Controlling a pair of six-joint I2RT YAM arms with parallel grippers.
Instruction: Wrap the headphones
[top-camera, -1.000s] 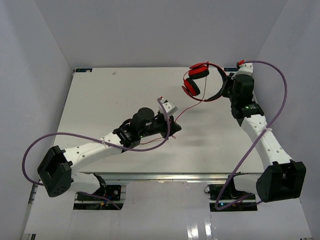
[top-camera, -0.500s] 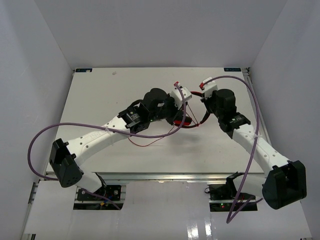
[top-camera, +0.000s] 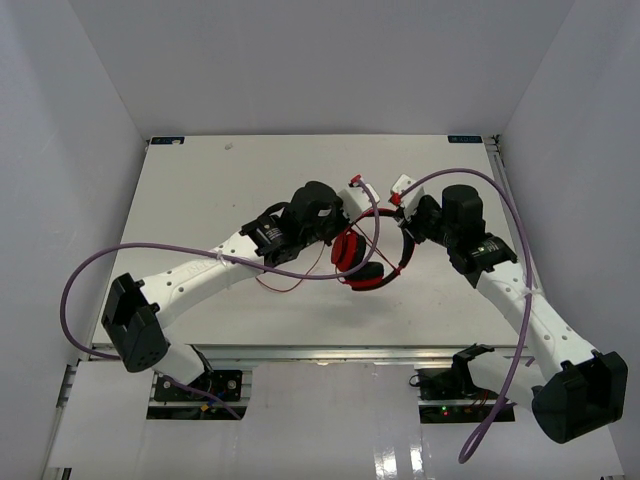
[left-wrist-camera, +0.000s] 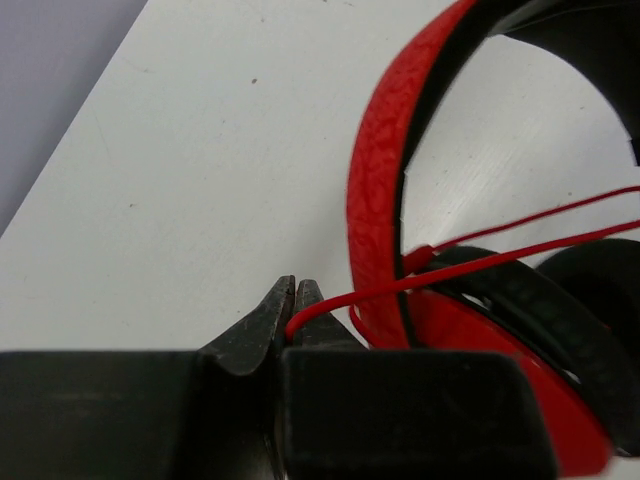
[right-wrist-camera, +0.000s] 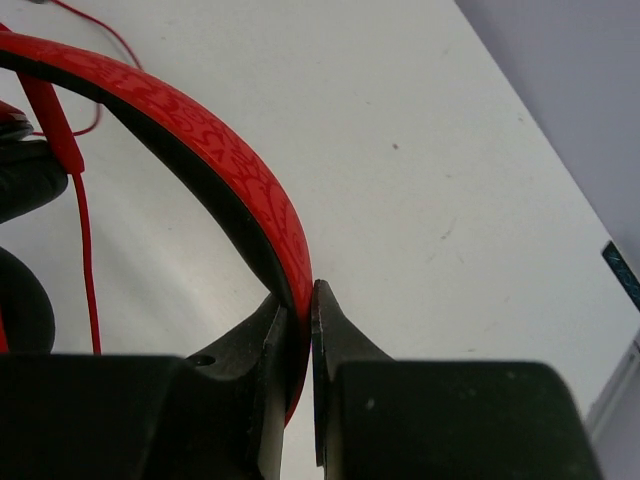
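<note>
The red headphones (top-camera: 362, 268) with black pads hang in mid-table between both arms. My right gripper (top-camera: 408, 232) is shut on their red headband (right-wrist-camera: 200, 120), its fingertips (right-wrist-camera: 300, 295) clamping the band's edge. My left gripper (top-camera: 348, 228) sits just left of the headphones, shut on the thin red cord (left-wrist-camera: 480, 265), which bends out from between its tips (left-wrist-camera: 295, 288). The cord runs across the headband (left-wrist-camera: 375, 200) towards the ear cup. A slack loop of cord (top-camera: 285, 285) lies on the table below the left arm.
The white table (top-camera: 200, 190) is boxed in by pale walls at the back and both sides. Thick purple robot cables (top-camera: 500, 195) arch off the left arm (top-camera: 100, 270) and the right arm. The two wrists are close together over mid-table.
The right gripper has carried the headphones from the far right corner down to mid-table. The left arm has swung right and farther back with the cord, closing on the headphones.
</note>
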